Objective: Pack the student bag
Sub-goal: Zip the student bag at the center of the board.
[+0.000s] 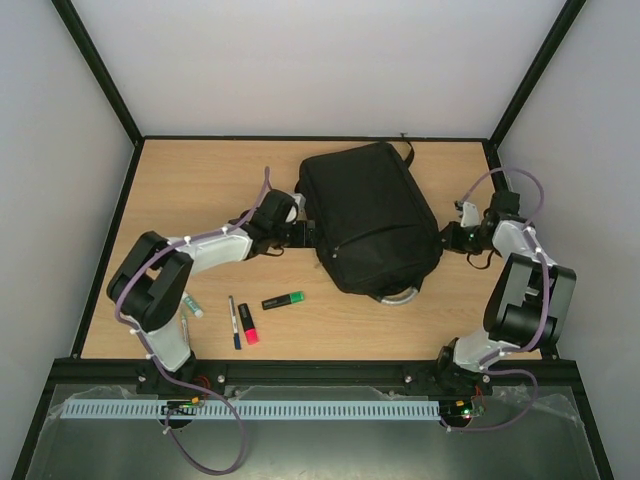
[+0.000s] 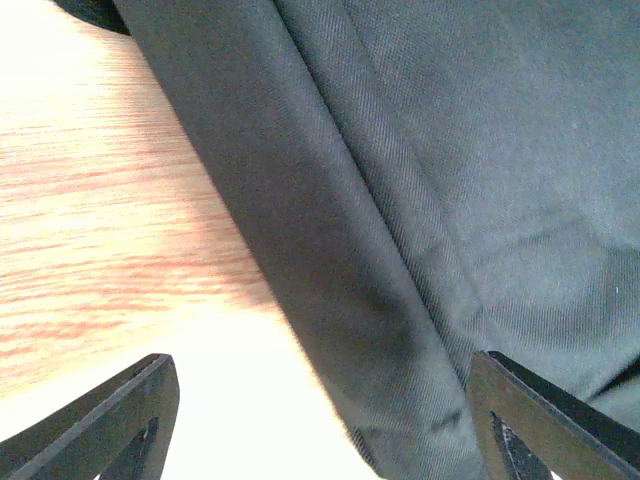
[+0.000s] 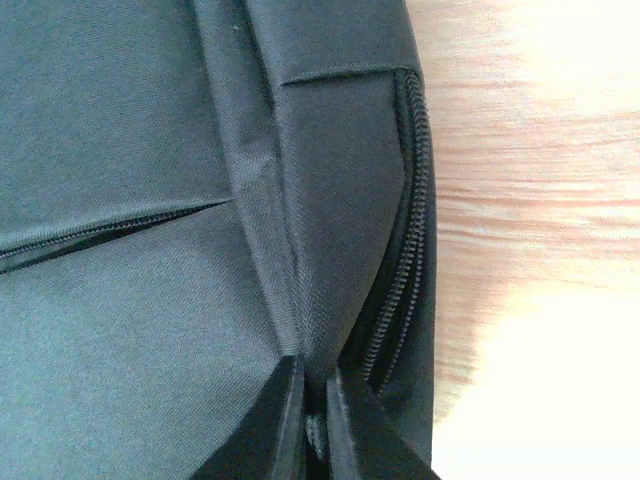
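Observation:
The student bag [image 1: 365, 215], a large black backpack, lies flat in the middle of the table with its grey loop handle [image 1: 397, 296] toward the near side. My left gripper [image 1: 300, 232] is at the bag's left edge. In the left wrist view it [image 2: 325, 430] is wide open, one finger over bare wood and the other over the bag's fabric [image 2: 450, 200]. My right gripper [image 1: 445, 238] is at the bag's right edge. In the right wrist view it [image 3: 318, 425] is shut on a fold of bag fabric [image 3: 300, 250] beside a zipper [image 3: 405, 230].
On the wood near the left arm lie a green highlighter [image 1: 283, 299], a pink highlighter [image 1: 248, 325], a black pen [image 1: 234, 322] and a small white and green stick [image 1: 192, 305]. A black frame borders the table.

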Controlling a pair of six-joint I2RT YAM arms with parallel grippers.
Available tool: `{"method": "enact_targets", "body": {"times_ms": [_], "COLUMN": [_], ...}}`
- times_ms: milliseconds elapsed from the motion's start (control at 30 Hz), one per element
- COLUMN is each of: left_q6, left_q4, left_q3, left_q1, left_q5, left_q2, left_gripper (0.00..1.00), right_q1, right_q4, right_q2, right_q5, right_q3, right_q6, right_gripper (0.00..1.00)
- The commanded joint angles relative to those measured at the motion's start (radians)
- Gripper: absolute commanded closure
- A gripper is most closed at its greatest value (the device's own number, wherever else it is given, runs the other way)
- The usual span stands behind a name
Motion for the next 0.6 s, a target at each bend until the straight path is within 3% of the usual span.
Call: {"method": "enact_targets", "body": {"times_ms": [0, 100, 267, 367, 567], "left_q6": [0.048, 0.061, 0.119, 0.185, 0.279], "left_q4": [0.030, 0.051, 0.096, 0.095, 0.178], "left_q3": [-0.067, -0.158, -0.299, -0.331, -0.362], "left_q1": [-0.019, -0.047, -0.115, -0.152, -0.225], "left_q5": [-0.031, -0.079, -0.113, -0.128, -0.207], "left_q2": [-0.114, -0.202, -0.300, -0.310, -0.263], "left_gripper": [0.18, 0.17, 0.17, 0.18, 0.25], "right_q1": [-0.041, -0.042, -0.033, 0.042, 0.197], "right_q4": [-0.112, -0.122, -0.180, -0.196, -0.068], "right_q2": [-0.039, -0.106, -0.244, -0.281, -0.247], "right_q5": [0.045, 0.019, -0.122, -0.156, -0.159], "right_q3": [-0.016, -0.018, 0.012, 0.048, 0.118], "right_q6": [-0.080, -0.134, -0.229, -0.236, -0.076], "right_gripper": [0.83, 0.60, 0.43, 0.42, 0.43]}}
